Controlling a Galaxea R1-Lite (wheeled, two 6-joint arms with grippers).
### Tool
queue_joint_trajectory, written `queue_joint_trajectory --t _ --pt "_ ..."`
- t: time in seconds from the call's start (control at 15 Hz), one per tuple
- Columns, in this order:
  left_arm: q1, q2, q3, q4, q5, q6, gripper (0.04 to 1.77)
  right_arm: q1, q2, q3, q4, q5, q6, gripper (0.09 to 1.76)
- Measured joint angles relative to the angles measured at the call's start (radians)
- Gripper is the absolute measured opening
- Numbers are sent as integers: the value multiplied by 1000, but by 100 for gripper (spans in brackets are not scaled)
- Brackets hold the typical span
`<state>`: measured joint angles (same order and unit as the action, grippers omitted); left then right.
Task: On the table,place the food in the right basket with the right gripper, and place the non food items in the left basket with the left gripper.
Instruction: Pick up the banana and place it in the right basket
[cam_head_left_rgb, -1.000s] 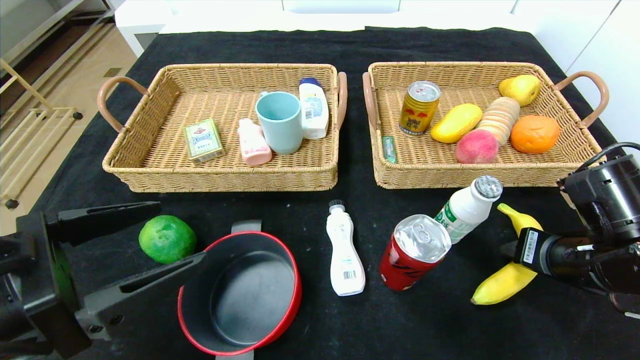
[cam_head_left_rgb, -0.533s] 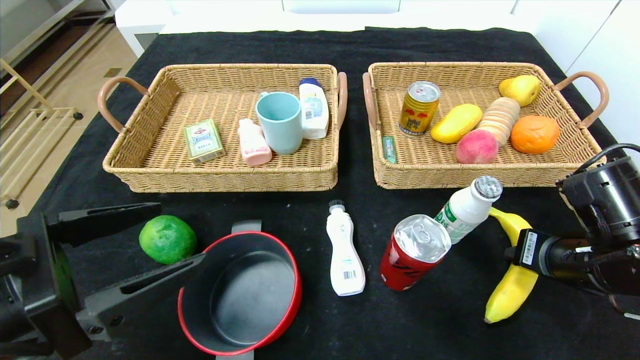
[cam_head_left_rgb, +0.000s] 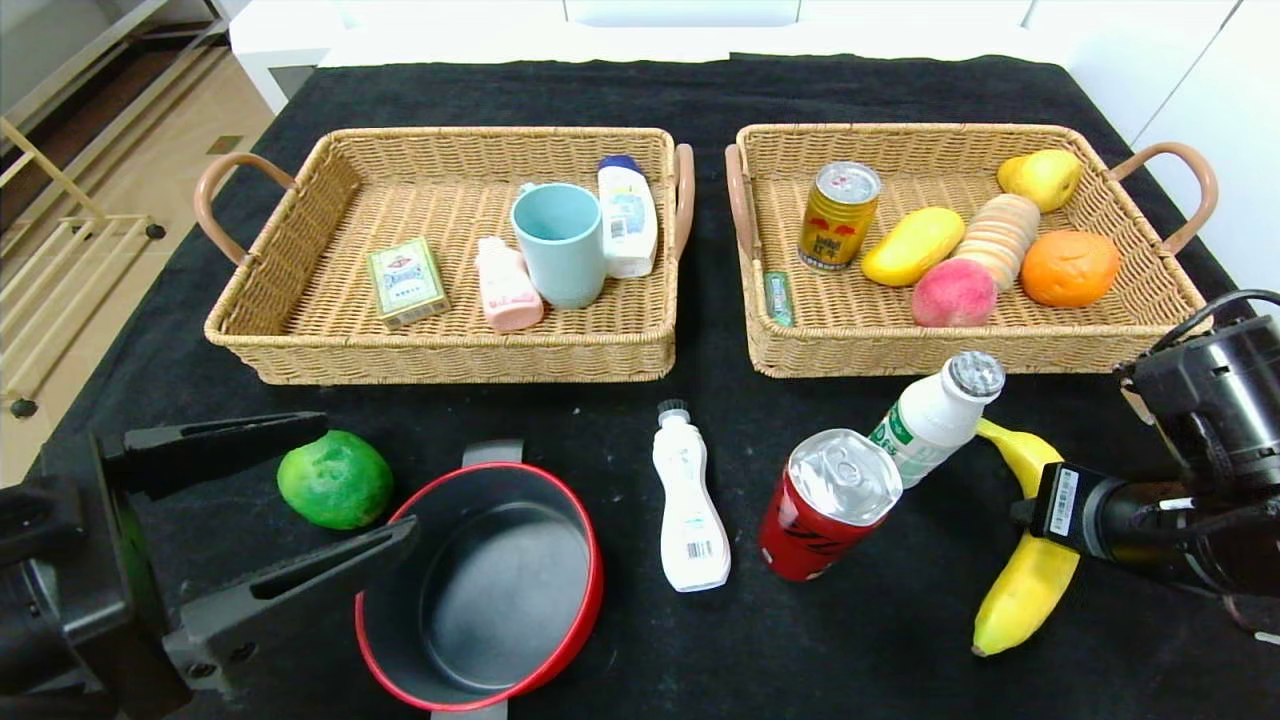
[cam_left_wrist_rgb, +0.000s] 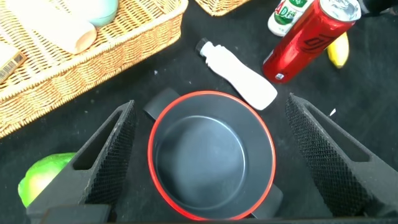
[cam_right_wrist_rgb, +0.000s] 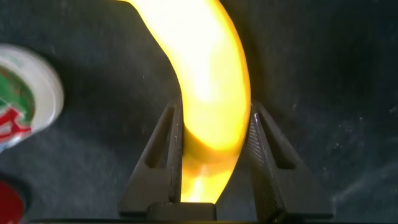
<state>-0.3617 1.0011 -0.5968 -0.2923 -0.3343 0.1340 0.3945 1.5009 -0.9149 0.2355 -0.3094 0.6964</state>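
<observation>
Black cloth covered the table (cam_head_left_rgb: 640, 90), with both baskets at its far side. Near the front right, the right gripper (cam_right_wrist_rgb: 213, 152) was closed across the middle of the banana (cam_head_left_rgb: 1028, 575), whose long axis ran toward the right basket (cam_head_left_rgb: 960, 345) just beyond. The left gripper (cam_left_wrist_rgb: 211, 155) hung wide open above the pot (cam_left_wrist_rgb: 211, 158).

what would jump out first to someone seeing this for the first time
The right pincer is clamped on a yellow banana at the table's near right, beside a white drink bottle and a red can. At near left, the open left pincer hangs over a red-rimmed pot, a green fruit beside it. Behind stand two wicker baskets: left basket, right basket.
</observation>
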Motion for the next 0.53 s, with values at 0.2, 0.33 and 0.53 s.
queue_joint_trajectory --t 0.2,0.33,0.53 --pt "0 1 2 0 0 0 172 0 -61 -21 6 -3 -39 68" --pt "-1 4 3 1 -1 0 172 -22 -99 -70 17 -11 -91 68" --pt "0 4 3 0 -1 0 172 -69 -124 -193 40 -17 -151 68"
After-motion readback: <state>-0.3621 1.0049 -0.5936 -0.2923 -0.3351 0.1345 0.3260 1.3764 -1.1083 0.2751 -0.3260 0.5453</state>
